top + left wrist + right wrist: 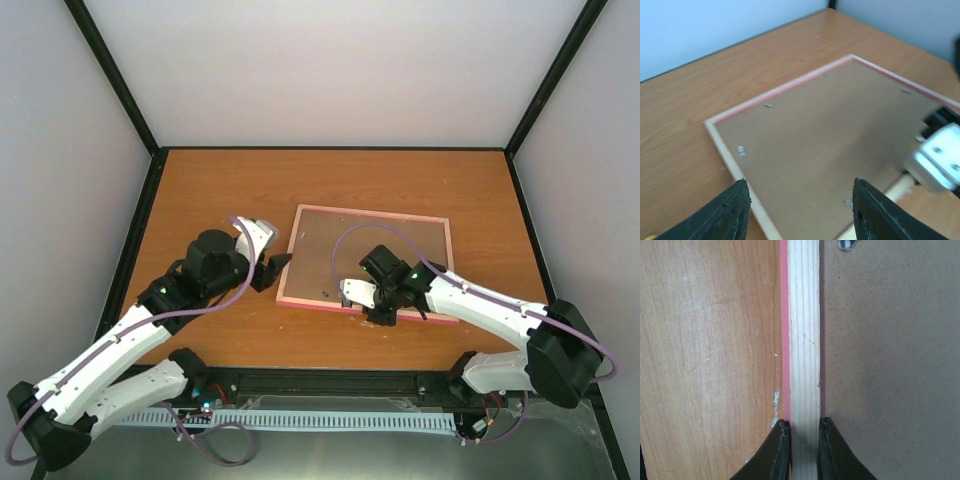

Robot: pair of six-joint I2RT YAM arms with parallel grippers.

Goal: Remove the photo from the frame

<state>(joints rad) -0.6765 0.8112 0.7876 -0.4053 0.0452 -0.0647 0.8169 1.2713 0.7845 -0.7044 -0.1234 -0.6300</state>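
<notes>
Right wrist view shows you the right jaws pinching the face-down frame [804,340] at its rail facing the near edge of the desk [710,350], while the left jaws gape wide, empty.

The table [220,190] has an orange-brown wood-grain top with a dark rim. Flat on it, a little right of centre, lies the frame [375,212], face down and slightly askew, with its brown backing board [320,250] facing up.
</notes>
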